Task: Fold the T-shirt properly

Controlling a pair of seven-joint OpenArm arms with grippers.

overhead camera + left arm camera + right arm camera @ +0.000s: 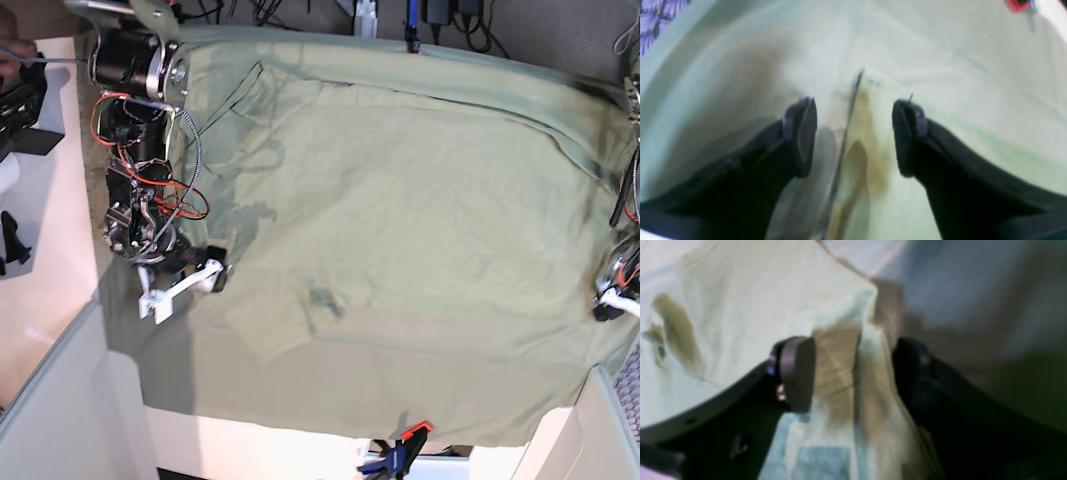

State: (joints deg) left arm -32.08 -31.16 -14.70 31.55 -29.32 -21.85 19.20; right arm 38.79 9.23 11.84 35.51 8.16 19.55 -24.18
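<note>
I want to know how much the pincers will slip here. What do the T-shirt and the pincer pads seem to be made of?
T-shirt: looks like soft woven or knit cloth, matte pale green; it wrinkles, drapes and bunches into a ridge between the right pincer's jaws.

Pads on the left pincer: dark, smooth, faintly glossy, probably rubber or plastic; the blur leaves that open.

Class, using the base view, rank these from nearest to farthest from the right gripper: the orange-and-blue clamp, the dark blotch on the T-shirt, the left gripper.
Measured from the right gripper, at the picture's left:
1. dark blotch, on the T-shirt, just to its right.
2. orange-and-blue clamp, bottom edge.
3. left gripper, far right edge.
</note>
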